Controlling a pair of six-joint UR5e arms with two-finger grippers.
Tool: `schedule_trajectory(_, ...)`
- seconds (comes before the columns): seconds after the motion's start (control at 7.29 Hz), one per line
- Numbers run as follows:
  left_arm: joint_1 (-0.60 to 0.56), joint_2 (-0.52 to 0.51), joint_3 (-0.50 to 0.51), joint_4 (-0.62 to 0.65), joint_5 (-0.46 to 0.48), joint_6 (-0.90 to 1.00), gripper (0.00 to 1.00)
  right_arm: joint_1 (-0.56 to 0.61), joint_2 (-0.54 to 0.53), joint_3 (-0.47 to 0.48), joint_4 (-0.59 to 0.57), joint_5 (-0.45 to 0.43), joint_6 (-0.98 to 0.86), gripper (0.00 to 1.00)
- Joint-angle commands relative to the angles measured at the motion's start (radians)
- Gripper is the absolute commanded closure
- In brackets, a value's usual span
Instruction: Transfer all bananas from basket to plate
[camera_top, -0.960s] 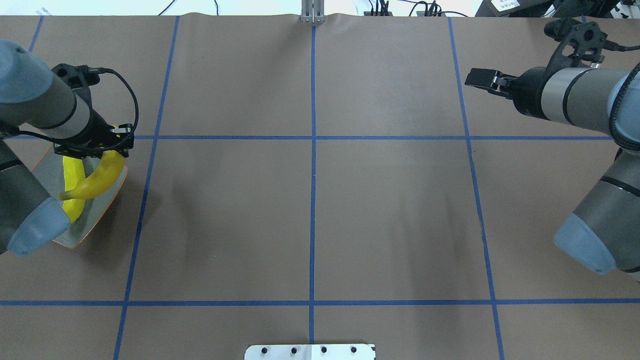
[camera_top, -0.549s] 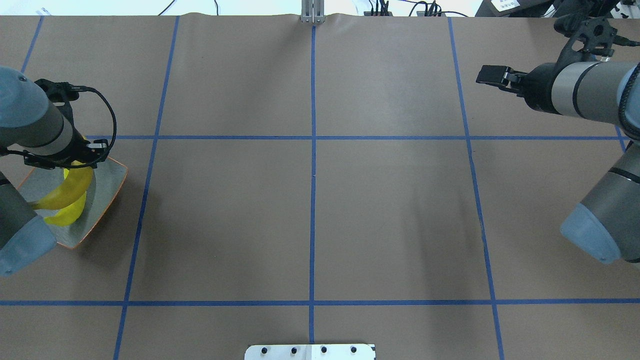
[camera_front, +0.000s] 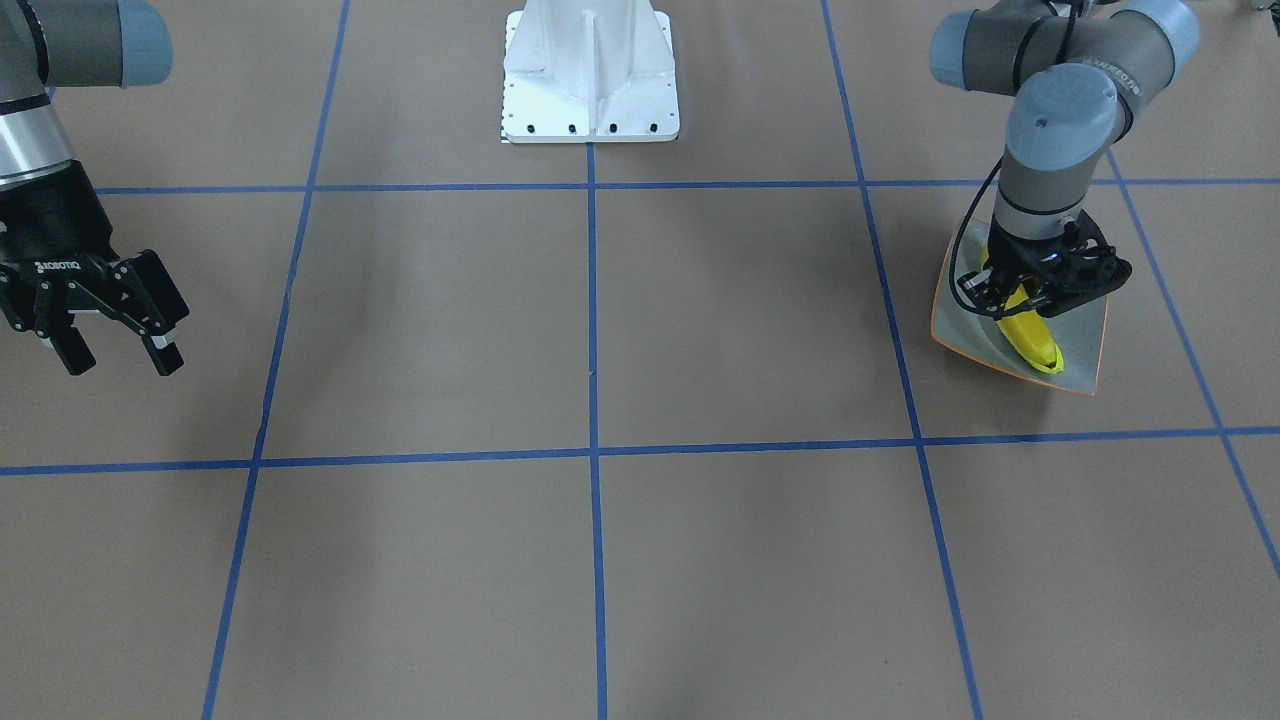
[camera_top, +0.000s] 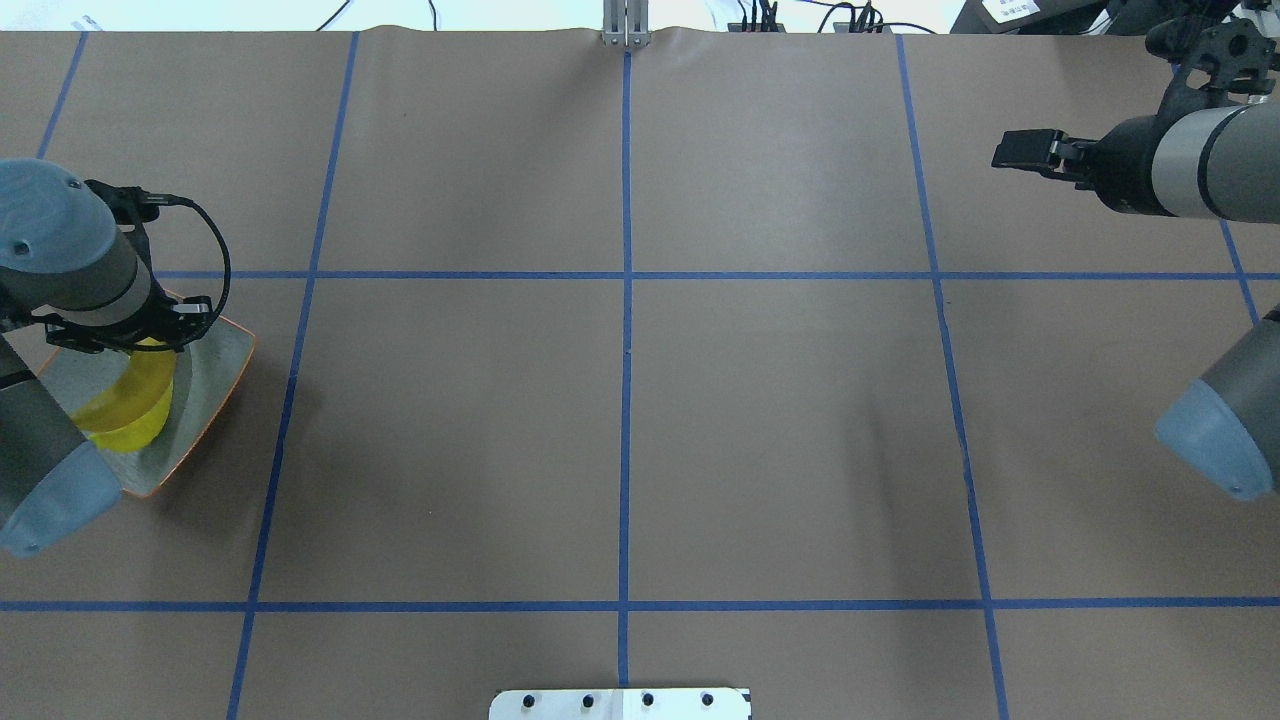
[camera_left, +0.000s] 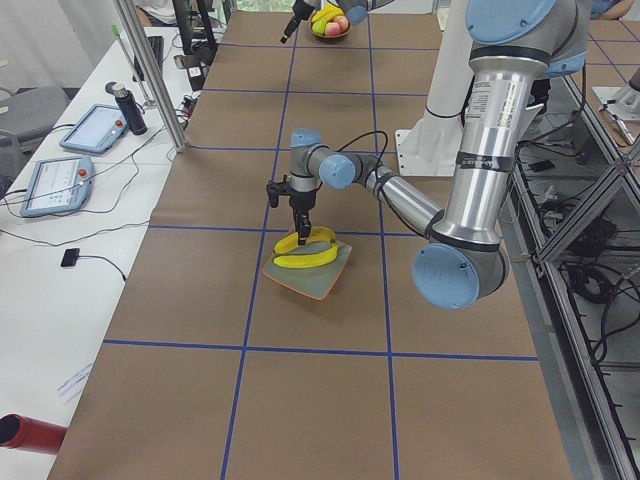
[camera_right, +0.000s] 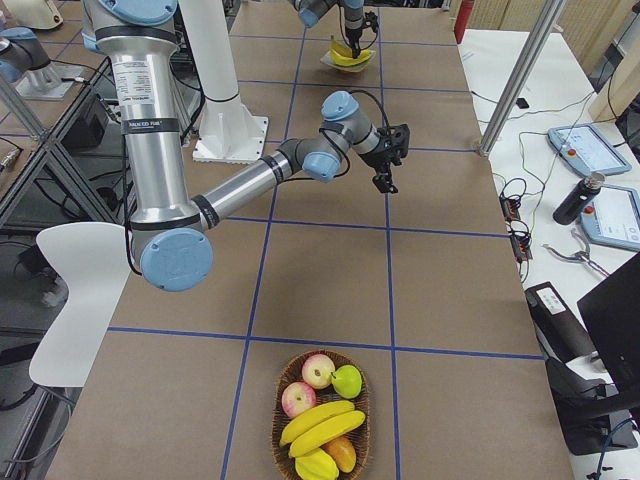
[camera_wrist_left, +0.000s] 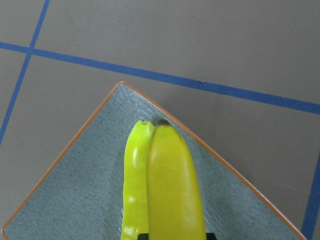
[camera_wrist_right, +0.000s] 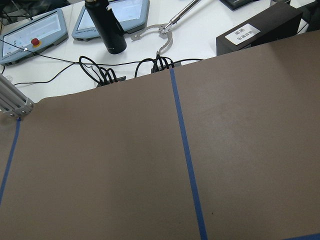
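The grey-green plate (camera_top: 215, 370) with an orange rim lies at the table's left end. A bright yellow banana (camera_wrist_left: 134, 190) rests on it. A second, deeper yellow banana (camera_wrist_left: 172, 185) lies alongside and partly over it, low on the plate, with my left gripper (camera_front: 1040, 295) shut on it. The basket (camera_right: 278, 430) stands at the table's other end and shows only in the side views. Two more bananas (camera_right: 318, 420) lie in it among other fruit. My right gripper (camera_front: 122, 362) hangs open and empty above bare table, short of the basket.
The basket also holds apples (camera_right: 318, 371) and other fruit. The robot's white base plate (camera_front: 590, 75) sits at the table's middle edge. Tablets, a dark bottle (camera_wrist_right: 106, 27) and cables lie on the white bench past the table's far edge.
My left gripper has carried its banana further left and down onto the plate beside the first one. My right arm has drawn away toward the right and far side, gripper still open.
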Motion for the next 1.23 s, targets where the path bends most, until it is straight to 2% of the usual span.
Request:
schedule_trajectory(0.0, 0.003, -0.05, 0.059, -0.001, 0.0, 0.0, 0.63, 0.003, 0.001, 0.001, 0.0, 0.003, -0.001, 0.0)
schedule_trajectory(0.14, 0.003, -0.058, 0.079, -0.004, 0.001, 0.001, 0.43, 0.007, 0.001, 0.002, 0.002, 0.012, 0.0, 0.0)
schedule_trajectory(0.27, 0.003, -0.055, 0.077, -0.006, 0.001, 0.016, 0.0, 0.011, 0.008, 0.002, 0.002, 0.017, 0.011, 0.0)
schedule_trajectory(0.69, -0.014, -0.06, 0.036, -0.004, -0.01, 0.162, 0.0, 0.035, 0.002, 0.005, 0.003, 0.053, 0.002, 0.0)
schedule_trajectory(0.96, -0.02, -0.084, -0.024, -0.012, -0.033, 0.162, 0.0, 0.134, -0.049, -0.001, -0.001, 0.201, -0.045, 0.0)
schedule_trajectory(1.1, -0.02, -0.098, -0.038, -0.036, -0.109, 0.165, 0.0, 0.193, -0.114, -0.01, -0.005, 0.268, -0.128, 0.0)
